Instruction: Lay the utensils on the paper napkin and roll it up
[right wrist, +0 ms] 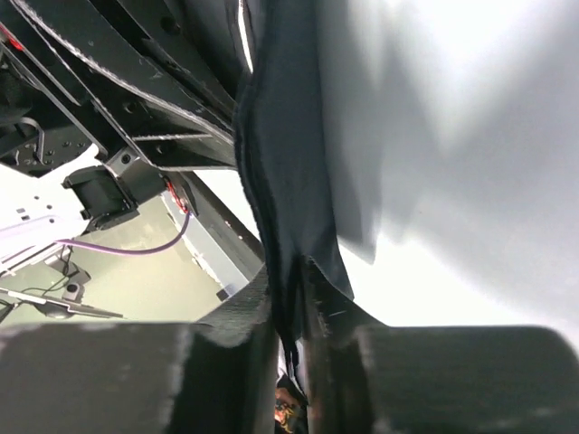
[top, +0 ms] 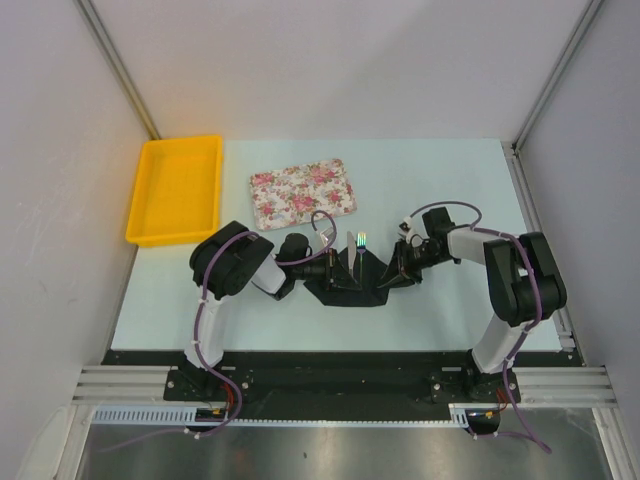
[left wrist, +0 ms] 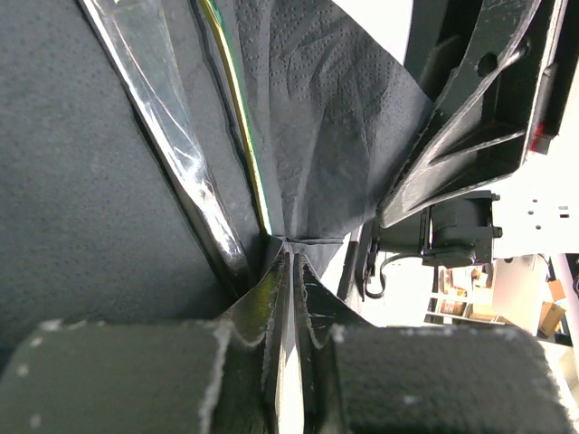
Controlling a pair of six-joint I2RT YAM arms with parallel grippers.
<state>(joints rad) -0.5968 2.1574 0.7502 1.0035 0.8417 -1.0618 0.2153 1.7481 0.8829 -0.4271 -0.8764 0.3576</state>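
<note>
Pinches the paper napkin (top: 350, 292) with both claws, just in front of the floral tray (top: 302, 193). Grips its middle with the left claw (top: 326, 272), fingers closed tight on the black sheet. Clamps its right edge with the right claw (top: 393, 276), likewise closed on the paper. Leaves the utensils (top: 356, 246) uncovered on the napkin, handles in view, fork tines pointing toward the tray. Leaves the napkin's left part lying on the pale surface (top: 450, 300), with a yellow bin (top: 175, 190) left of the tray.

Black paper napkin (top: 349, 290), right edge raised, under two silvery utensils (top: 357, 245)
</note>
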